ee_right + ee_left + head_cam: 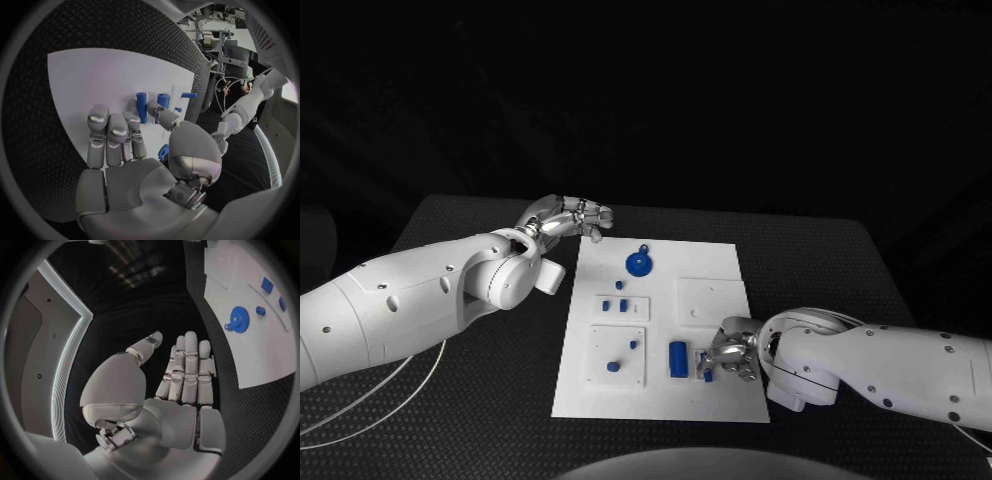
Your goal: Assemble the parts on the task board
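A: Any writing on the task board (711, 255)?
B: None I can read.
A: The hands?
B: Left hand (574, 218) is empty with fingers spread, the blue gear (638, 264) near it. Right hand (730, 352) rests partly closed, with a blue piece between thumb and fingers, just beside the blue cylinder (678, 358).

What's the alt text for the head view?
A white task board lies on a black table with small blue parts on it. The right hand rests over the board's near right part beside a blue cylinder; the left hand hovers open off the board's far left corner.
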